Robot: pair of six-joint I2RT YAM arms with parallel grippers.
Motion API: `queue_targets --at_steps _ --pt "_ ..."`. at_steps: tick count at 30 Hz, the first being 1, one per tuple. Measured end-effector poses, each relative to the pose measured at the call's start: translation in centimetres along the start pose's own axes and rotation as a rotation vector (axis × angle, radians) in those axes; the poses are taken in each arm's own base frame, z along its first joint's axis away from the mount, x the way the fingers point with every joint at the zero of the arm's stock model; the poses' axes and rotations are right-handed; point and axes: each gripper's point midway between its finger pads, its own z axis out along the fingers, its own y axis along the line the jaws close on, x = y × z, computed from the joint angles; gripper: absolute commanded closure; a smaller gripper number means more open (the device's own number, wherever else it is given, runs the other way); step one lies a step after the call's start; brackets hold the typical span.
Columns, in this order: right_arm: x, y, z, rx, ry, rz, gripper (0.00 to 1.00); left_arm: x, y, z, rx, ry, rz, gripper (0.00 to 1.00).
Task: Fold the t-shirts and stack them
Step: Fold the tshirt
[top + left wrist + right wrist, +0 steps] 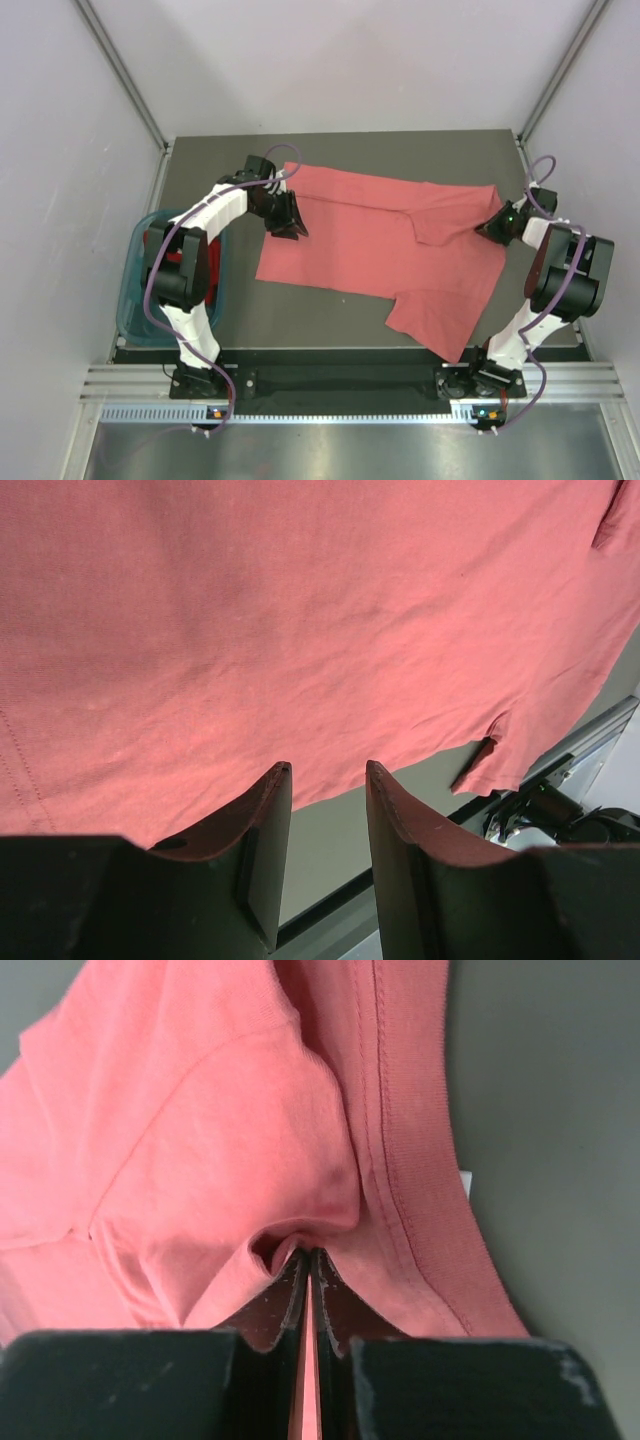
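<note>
Your right gripper (308, 1258) is clenched on a fold of the salmon-pink t-shirt (370, 245), which lies spread mid-table, at its 3 o'clock edge. Your left gripper (328, 775) stands released at its 9 o'clock edge. Red cloth, possibly the darker t-shirt (190, 258), sits in the teal basket (127, 292).

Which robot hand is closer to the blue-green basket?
Left. The left gripper hovers at the edge of the pink shirt, just right of the basket; the right gripper is across the table, pinching that shirt.

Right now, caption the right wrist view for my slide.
Right gripper shut, pinching a fold of the salmon-pink t-shirt on the grey table.
</note>
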Motion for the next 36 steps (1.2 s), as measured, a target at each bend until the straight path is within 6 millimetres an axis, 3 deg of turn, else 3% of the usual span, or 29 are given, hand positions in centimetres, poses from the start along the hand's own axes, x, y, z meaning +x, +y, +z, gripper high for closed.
queue_targets --at_steps 8,17,31,36 --pt "1.2 0.3 -2.4 0.079 0.109 0.094 1.0 0.0 0.0 0.0 0.0 0.001 0.0 0.59" --pt "4.7 -0.1 -4.8 0.171 0.277 0.202 1.0 0.2 0.1 0.2 0.001 0.006 -0.002 0.59" --pt "5.0 -1.3 -6.5 0.294 0.318 0.191 1.0 0.2 0.3 0.1 0.006 0.007 0.007 0.59" --pt "4.9 -1.9 -6.6 0.315 0.314 0.15 0.9 0.1 0.4 0.0 0.006 0.005 0.009 0.59"
